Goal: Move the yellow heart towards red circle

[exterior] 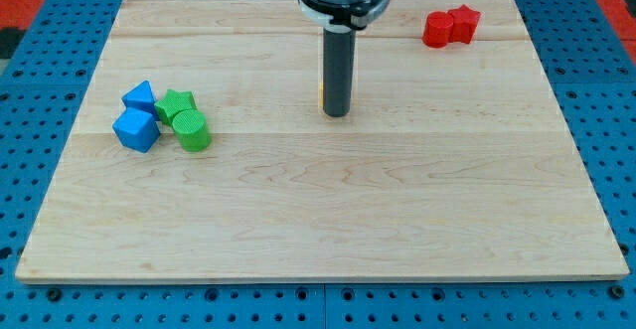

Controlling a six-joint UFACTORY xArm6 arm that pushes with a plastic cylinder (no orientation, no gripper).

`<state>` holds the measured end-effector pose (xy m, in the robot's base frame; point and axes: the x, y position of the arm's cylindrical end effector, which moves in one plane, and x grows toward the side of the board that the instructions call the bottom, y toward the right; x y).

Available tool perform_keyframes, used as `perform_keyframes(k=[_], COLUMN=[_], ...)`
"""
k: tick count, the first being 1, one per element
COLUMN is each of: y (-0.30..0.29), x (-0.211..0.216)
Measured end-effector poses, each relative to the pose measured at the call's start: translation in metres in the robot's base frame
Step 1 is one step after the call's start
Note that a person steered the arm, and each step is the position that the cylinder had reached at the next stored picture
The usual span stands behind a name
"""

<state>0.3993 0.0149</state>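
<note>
Though mostly hidden, yellow heart touches my tip.

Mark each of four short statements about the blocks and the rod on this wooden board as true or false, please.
1. The two red blocks touch each other near the view's top right. True.
2. The yellow block is in full view. False: my tip hides nearly all of it; only a sliver shows.
3. The green cylinder block lies beside the green star block. True.
4. The blue blocks sit at the view's right. False: they sit at the left.
</note>
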Motion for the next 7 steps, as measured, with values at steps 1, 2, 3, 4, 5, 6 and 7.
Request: perform_keyframes(k=[1,2,3,4,5,6,7], y=[-0.01,-0.026,-0.023,0.001,0.041,0.082,0.089], x=[-0.02,-0.038,-0.065,-0.085,-0.11,-0.132,-0.133])
